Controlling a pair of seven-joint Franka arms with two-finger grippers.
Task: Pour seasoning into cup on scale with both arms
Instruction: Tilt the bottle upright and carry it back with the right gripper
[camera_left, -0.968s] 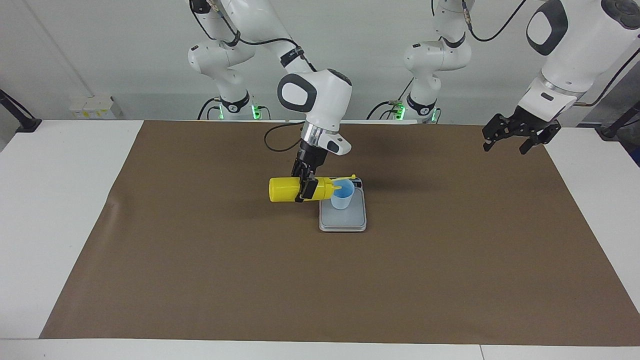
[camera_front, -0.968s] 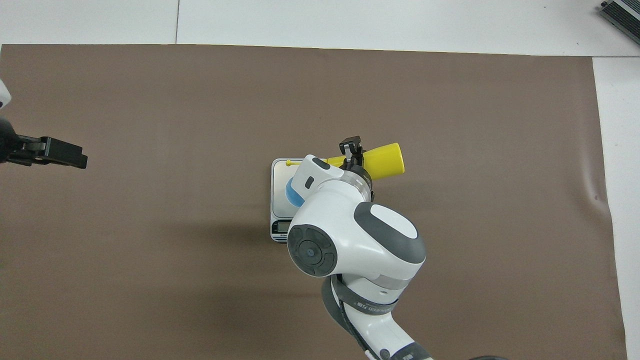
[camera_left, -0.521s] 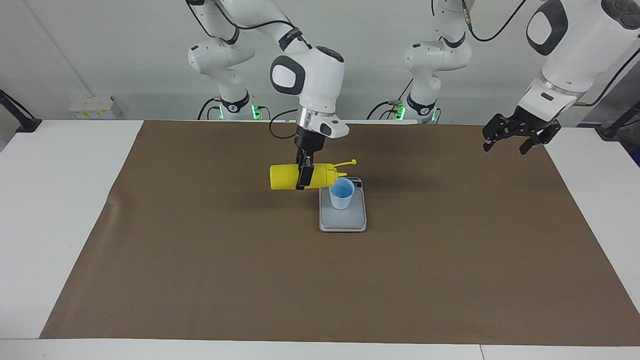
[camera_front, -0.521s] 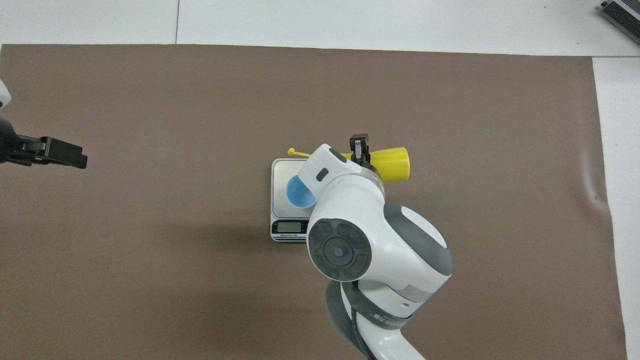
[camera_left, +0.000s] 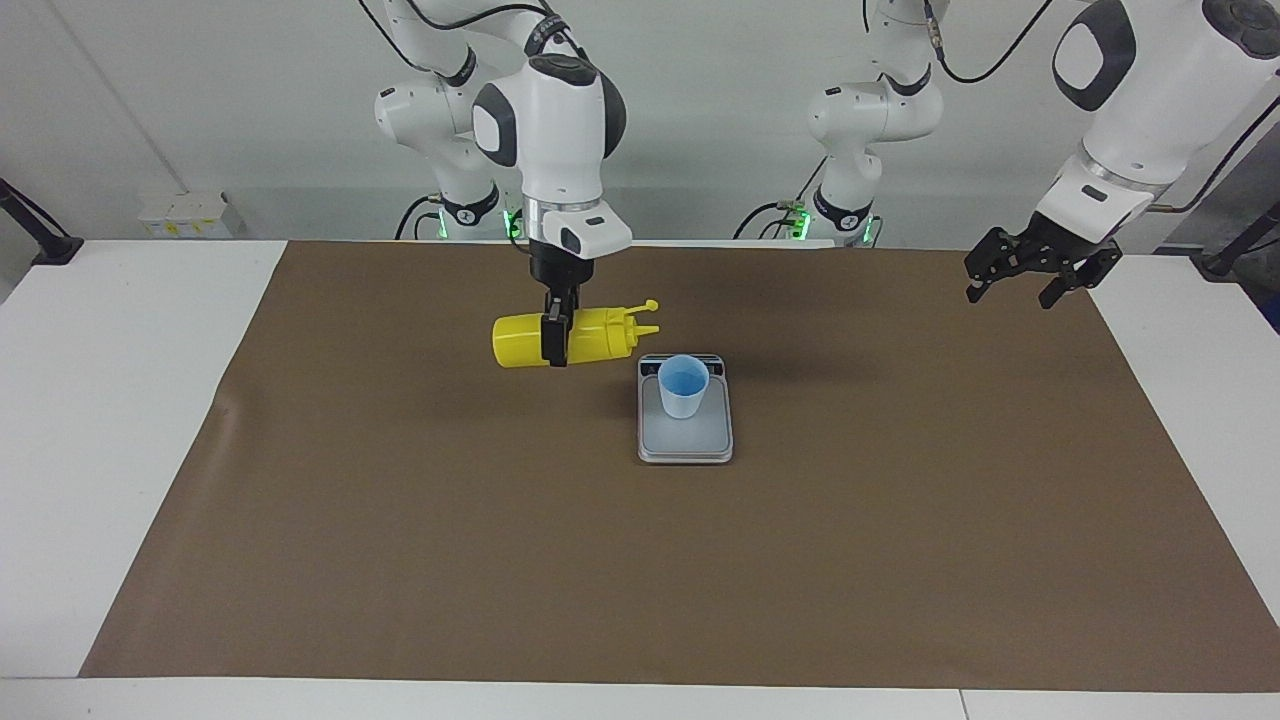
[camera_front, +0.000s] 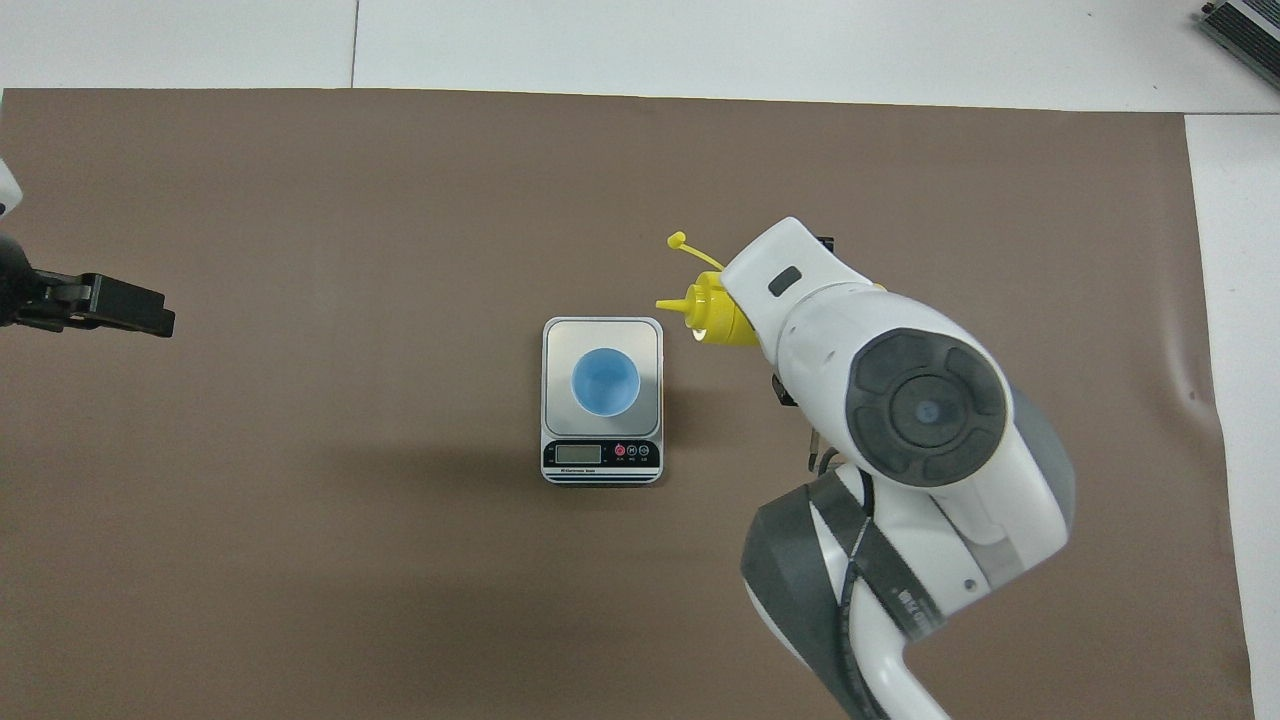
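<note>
White wall at the back, white bench (camera_left: 130, 420) under a wide brown paper sheet (camera_left: 400, 560).

Facing view: flat rectangular silver-grey digital scale (camera_left: 686, 438) near the sheet's middle, dark display strip at the end nearer the robots. Small tapered light-blue plastic cup (camera_left: 684, 386) upright on the weighing plate, brighter blue inside. Right pincer (camera_left: 556, 340) up in the air over bare sheet beside the scale, toward the right arm's end, clamped on the yellow cylindrical plastic squeeze bottle (camera_left: 590, 338). Bottle lying roughly level, pointed nozzle aimed toward the scale, thin cap strap sticking up past the nozzle; nozzle tip clear of the cup, not over it. Left pincer (camera_left: 1030, 272) hanging above the sheet's edge at the left arm's end, well apart from the scale, fingers spread, nothing between them; arm waiting.

Overhead view: scale (camera_front: 652, 340) with display end toward the robots, cup (camera_front: 605, 382) centred on the plate. Right arm's white wrist covering most of the bottle (camera_front: 712, 315); only nozzle, shoulder and strap showing, just beside the scale's corner farther from the robots. Right pincer mostly hidden under the wrist. Left pincer (camera_front: 120, 308) at the sheet's edge, only a dark block visible.
</note>
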